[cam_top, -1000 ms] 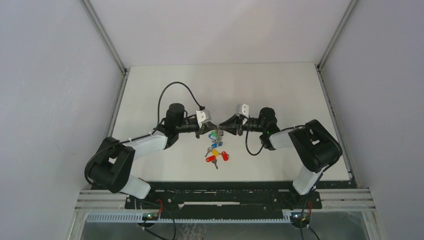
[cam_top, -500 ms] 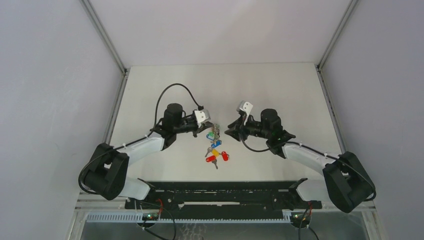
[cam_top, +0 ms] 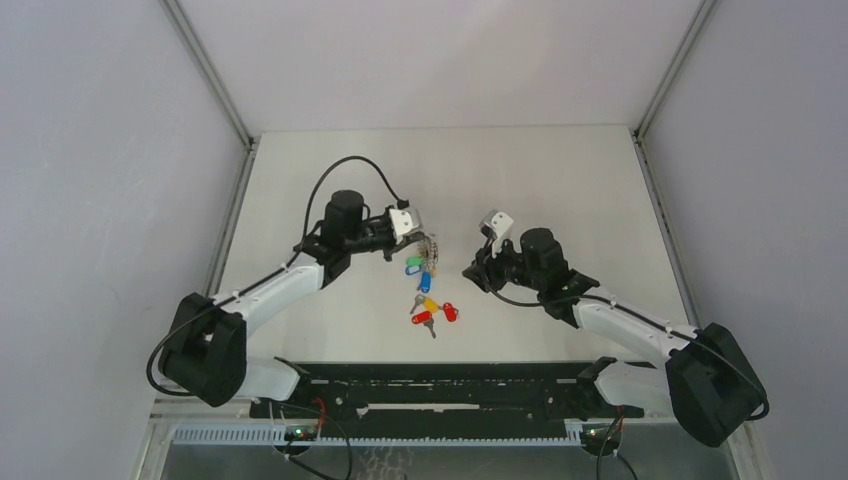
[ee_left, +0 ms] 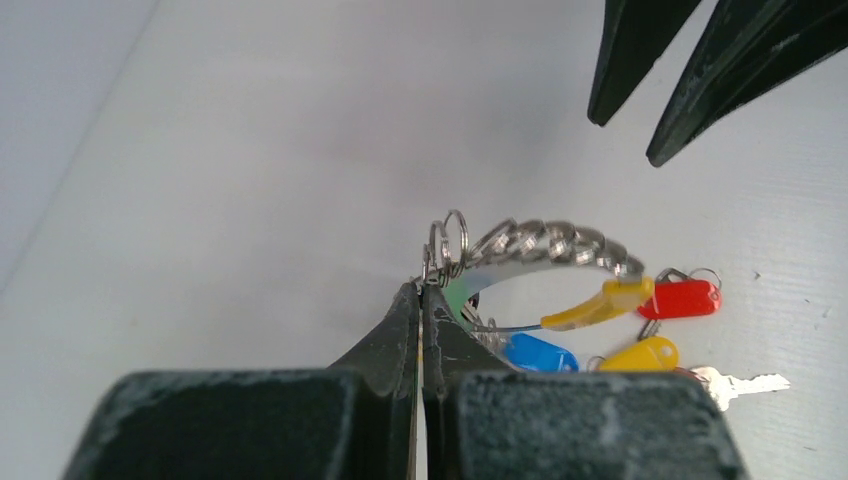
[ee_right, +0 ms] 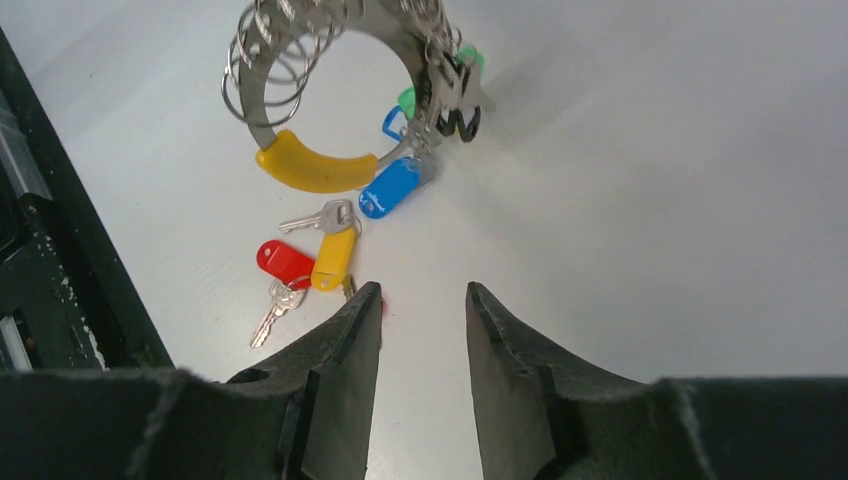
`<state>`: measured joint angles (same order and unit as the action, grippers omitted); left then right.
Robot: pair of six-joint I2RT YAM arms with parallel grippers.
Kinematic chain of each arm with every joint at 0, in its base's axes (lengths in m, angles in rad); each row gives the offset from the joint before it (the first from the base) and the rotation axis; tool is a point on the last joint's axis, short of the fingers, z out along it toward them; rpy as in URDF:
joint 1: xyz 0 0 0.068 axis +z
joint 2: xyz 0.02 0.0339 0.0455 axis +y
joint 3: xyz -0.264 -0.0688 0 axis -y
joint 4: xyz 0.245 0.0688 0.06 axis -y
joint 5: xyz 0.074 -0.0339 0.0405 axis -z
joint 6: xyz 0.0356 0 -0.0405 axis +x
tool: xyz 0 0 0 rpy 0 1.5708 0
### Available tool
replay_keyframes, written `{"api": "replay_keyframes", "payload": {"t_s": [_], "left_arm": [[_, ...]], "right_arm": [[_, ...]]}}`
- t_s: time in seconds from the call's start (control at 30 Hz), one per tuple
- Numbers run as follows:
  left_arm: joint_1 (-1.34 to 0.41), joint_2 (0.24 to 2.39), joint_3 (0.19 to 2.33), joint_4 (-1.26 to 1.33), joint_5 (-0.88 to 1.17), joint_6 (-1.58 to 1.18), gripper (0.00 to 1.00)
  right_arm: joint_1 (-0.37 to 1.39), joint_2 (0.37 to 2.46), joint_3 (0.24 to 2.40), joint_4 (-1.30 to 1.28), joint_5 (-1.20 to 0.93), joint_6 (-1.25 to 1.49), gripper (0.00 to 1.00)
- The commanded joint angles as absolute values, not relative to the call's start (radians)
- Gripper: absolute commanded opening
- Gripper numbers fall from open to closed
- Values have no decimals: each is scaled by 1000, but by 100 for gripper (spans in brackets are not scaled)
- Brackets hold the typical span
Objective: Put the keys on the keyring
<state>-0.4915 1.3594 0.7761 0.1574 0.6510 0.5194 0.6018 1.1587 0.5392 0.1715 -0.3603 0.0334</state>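
My left gripper (cam_top: 424,243) (ee_left: 421,288) is shut on a small ring of the keyring (cam_top: 429,256) (ee_left: 545,243) and holds it well above the table. The keyring's green and blue tags (ee_right: 390,187) hang down, and its orange-yellow band (ee_left: 600,303) (ee_right: 315,170) curves below. Loose keys (cam_top: 433,311) lie on the table under it: a red-tagged key (ee_left: 685,298) (ee_right: 285,262), a yellow-tagged key (ee_left: 645,353) (ee_right: 333,258), and another red tag half hidden behind my right finger (ee_right: 352,340). My right gripper (cam_top: 470,271) (ee_right: 424,290) is open and empty, a little right of the keyring.
The white table (cam_top: 560,190) is walled by grey panels on both sides and at the back. A black rail (cam_top: 440,385) runs along the near edge by the arm bases. The right gripper's fingertips (ee_left: 640,50) show at the top right of the left wrist view.
My right gripper has opened, let go of the keyring and drawn back to the right. My left gripper has carried the keyring slightly farther from the bases.
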Motion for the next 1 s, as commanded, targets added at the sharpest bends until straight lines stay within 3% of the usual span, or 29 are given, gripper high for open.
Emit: {"api": "replay_keyframes", "payload": {"t_s": [0.0,0.13,0.43,0.97], "left_arm": [[-459,1363,905,85,757,611,0],[-468,1420,917,58,850,632,0],[-546,1591,961,-4,773,645,0],[-574,1549,900,126,740,572,0]], "right_arm": [[590,1128,545,212,-312,93,37],[532,1139,545,288,-336,120,37],[470,1273,569,472,-404,162,36],[510,1400,648,483,-466,109,33]]}}
